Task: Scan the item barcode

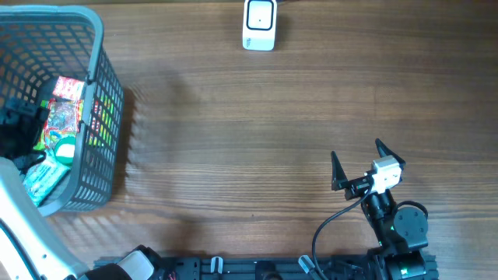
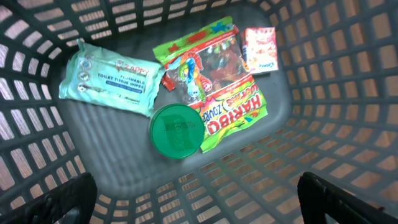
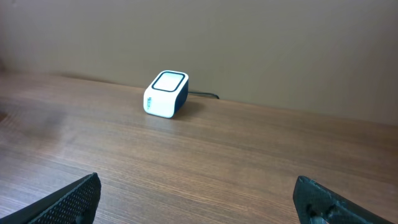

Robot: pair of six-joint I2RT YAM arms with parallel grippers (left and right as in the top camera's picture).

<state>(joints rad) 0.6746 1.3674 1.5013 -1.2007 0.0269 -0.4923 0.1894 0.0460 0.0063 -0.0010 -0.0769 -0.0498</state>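
The grey mesh basket stands at the table's left and holds the items. On its floor lie a Haribo candy bag, a pale green wipes pack, a round green lid and a small pink box. My left gripper hangs open inside the basket above them, touching none. The white barcode scanner sits at the far middle edge and also appears as the scanner in the right wrist view. My right gripper stands open over bare wood at the near right, empty.
The basket walls rise all round the left gripper. A thin cable runs back from the scanner toward the wall. Bare wooden table lies between basket, scanner and right arm.
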